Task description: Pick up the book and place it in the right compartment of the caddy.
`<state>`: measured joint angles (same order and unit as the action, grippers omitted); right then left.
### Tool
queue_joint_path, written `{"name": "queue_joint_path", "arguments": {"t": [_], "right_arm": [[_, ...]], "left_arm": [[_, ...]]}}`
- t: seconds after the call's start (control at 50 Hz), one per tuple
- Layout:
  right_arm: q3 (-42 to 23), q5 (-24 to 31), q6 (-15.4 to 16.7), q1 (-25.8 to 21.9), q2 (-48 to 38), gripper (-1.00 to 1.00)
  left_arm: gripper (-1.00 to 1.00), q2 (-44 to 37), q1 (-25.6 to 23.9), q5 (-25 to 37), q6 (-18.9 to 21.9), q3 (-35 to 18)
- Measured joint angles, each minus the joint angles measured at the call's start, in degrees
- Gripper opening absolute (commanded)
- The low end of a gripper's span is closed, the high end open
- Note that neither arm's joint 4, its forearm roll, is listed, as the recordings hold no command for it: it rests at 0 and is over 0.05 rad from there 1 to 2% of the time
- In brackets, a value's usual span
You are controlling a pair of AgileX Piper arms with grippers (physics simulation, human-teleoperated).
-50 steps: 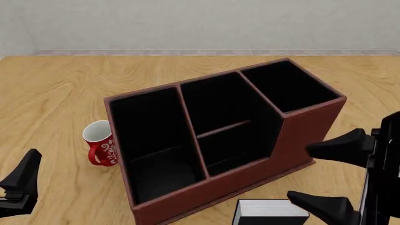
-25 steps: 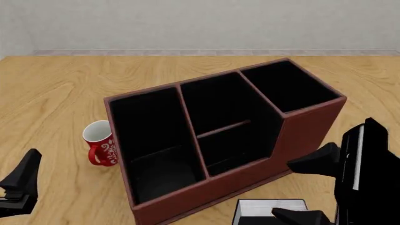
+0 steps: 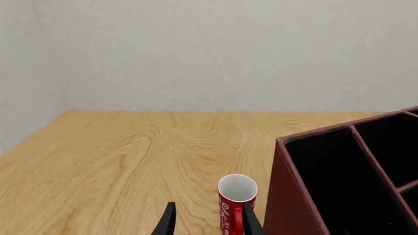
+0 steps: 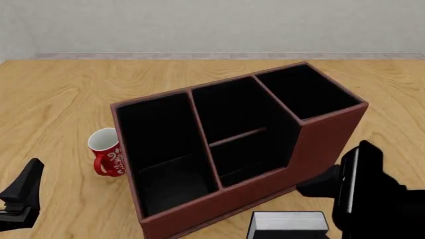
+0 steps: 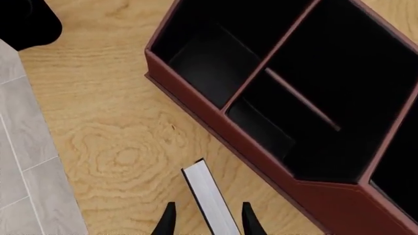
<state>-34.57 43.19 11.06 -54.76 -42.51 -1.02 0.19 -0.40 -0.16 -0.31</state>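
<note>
The black book stands upright on the table at the near edge, white page edge up, just in front of the reddish-brown caddy. In the right wrist view the book's page edge runs between my two spread fingers. My right gripper is open and straddles the book from above, not closed on it. One of its fingers shows in the front view beside the caddy's front wall. The right compartment is the tall narrow end section. My left gripper is open and empty at the near left.
A red mug with a white inside stands by the caddy's left wall. It also shows in the left wrist view, ahead of the left fingers. The table's near edge and grey floor lie close to the book.
My right gripper has swung down and to the left over the book. Its lower finger has dropped out of the front view. The left arm, book, mug and caddy have not moved.
</note>
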Motion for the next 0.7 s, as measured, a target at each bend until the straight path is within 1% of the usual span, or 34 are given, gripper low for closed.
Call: {"name": "queue_joint_path", "arguments": {"t": [0.44, 0.7], "right_arm": [[0.1, 0.0, -0.2, -0.3, -1.5, 1.0], [0.3, -1.0, -1.8, -1.9, -4.3, 1.0]], "left_arm": [[1.0, 0.1, 0.0, 0.1, 0.0, 0.0], [1.0, 0.1, 0.0, 0.1, 0.0, 0.0]]}}
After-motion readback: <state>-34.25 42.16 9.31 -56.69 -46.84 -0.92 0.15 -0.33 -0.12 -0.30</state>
